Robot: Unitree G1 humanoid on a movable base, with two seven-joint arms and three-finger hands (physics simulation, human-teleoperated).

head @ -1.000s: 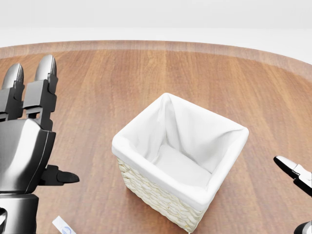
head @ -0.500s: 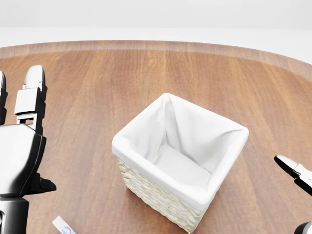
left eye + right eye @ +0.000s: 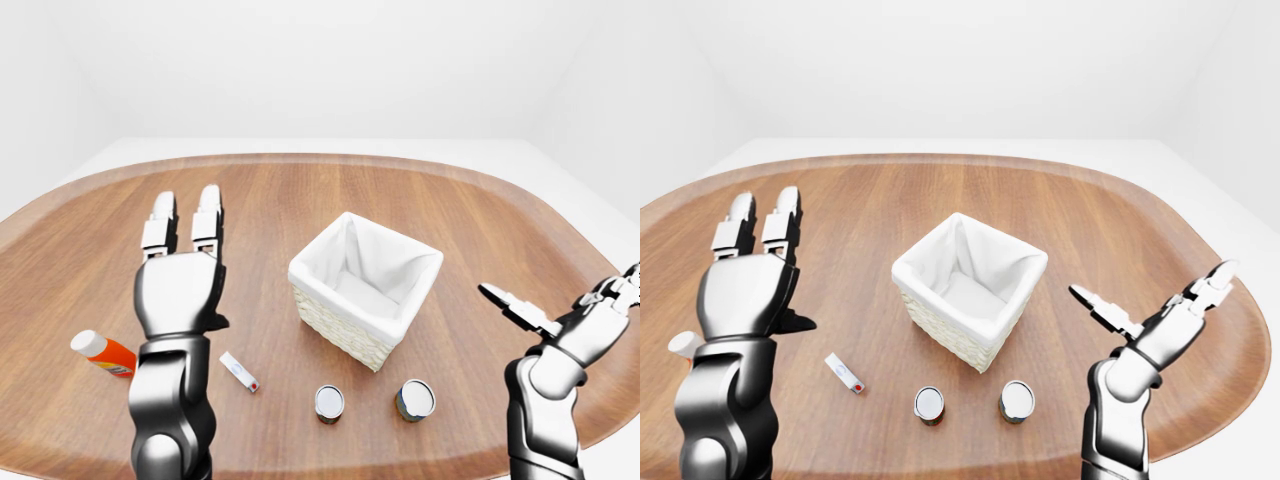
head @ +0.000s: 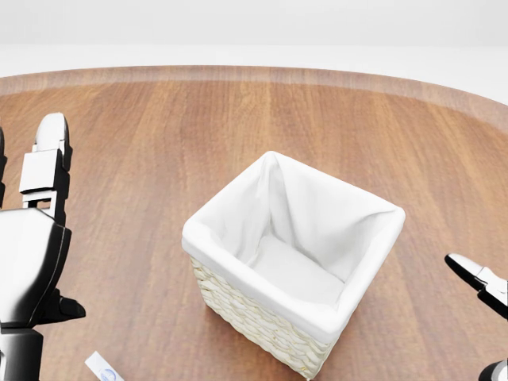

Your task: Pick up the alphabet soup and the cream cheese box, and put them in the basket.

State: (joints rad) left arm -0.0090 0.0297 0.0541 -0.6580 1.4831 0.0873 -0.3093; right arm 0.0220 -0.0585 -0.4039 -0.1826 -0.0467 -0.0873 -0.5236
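A woven basket [image 3: 345, 325] with a white cloth lining stands in the middle of the round wooden table, empty inside. Two small cans stand below it in the left-eye view, one [image 3: 329, 403] on the left and one [image 3: 415, 399] on the right; I cannot tell which is the alphabet soup. A small flat white box [image 3: 238, 371], perhaps the cream cheese box, lies to the basket's lower left. My left hand [image 3: 190, 255] is raised, open and empty, left of the basket. My right hand [image 3: 560, 305] is open and empty to the basket's right.
An orange bottle with a white cap [image 3: 103, 352] lies on its side at the far left of the table [image 3: 300, 190]. The table's rim curves close behind my right hand.
In the head view my left hand has slid to the left, so only part of it shows now. The right hand and the basket have not moved.
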